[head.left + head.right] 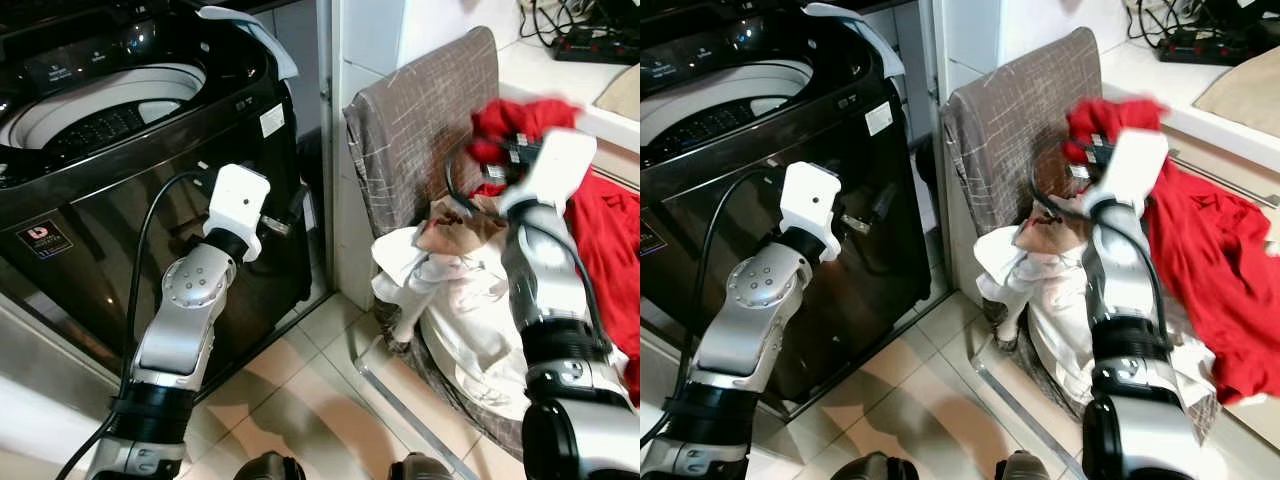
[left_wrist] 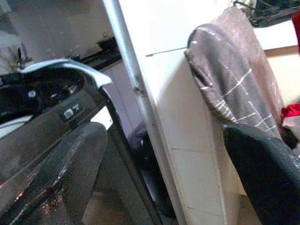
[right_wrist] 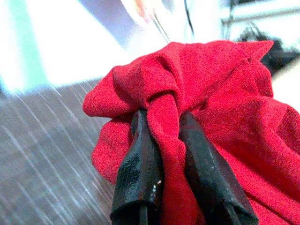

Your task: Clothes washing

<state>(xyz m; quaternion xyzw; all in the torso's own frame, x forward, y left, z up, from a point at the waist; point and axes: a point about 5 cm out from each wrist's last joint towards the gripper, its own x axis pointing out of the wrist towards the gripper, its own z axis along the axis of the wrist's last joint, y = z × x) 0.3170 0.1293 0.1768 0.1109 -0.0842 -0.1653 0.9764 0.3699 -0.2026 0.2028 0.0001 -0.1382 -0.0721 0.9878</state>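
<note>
My right gripper (image 3: 164, 118) is shut on a bunched fold of the red garment (image 1: 610, 230), held up beside the top of the grey-brown checked cloth (image 1: 420, 110) that drapes a tall laundry holder. The rest of the red garment hangs down to the right. White clothes (image 1: 460, 310) and a brownish piece (image 1: 455, 230) are piled below it. My left gripper (image 1: 285, 215) is open and holds nothing, raised in front of the black top-loading washing machine (image 1: 180, 240). The machine's drum opening (image 1: 100, 100) faces up at the far left.
A white wall corner (image 1: 335, 150) stands between the machine and the laundry holder. A counter (image 1: 545, 70) with a black power strip (image 1: 595, 45) lies at the back right. Pale floor tiles (image 1: 300, 380) spread below, with my feet at the bottom edge.
</note>
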